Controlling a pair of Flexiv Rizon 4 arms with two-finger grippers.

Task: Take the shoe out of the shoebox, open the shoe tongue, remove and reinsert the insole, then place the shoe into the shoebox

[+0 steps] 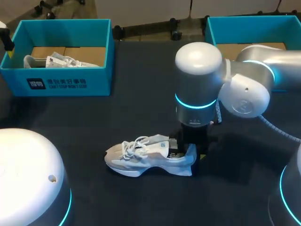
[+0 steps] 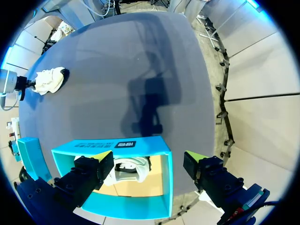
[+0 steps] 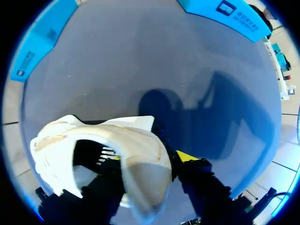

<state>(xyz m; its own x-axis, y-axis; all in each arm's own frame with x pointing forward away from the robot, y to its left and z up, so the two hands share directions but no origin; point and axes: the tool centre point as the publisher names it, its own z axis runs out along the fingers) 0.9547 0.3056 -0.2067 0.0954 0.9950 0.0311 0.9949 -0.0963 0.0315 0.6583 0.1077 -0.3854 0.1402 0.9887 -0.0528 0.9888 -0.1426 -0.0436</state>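
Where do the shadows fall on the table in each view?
Head view: a dark shadow lies on the table right of the shoe, under the right arm. Left wrist view: an arm-shaped shadow beyond the shoebox. Right wrist view: a broad shadow ahead of the right gripper.

A matte dark grey tabletop [image 1: 141, 70] is seen spread across the whole workspace, with soft shadows cast on it. An open turquoise cardboard box [image 1: 99, 84] with a brown floor is set at its far left corner, a dark label printed on the front wall. A white and grey laced sneaker [image 1: 61, 60] is laid inside, upright. From the left wrist view the same box [image 2: 163, 185] is viewed from above at the tabletop [image 2: 117, 70] edge, the sneaker [image 2: 133, 168] resting on its floor.
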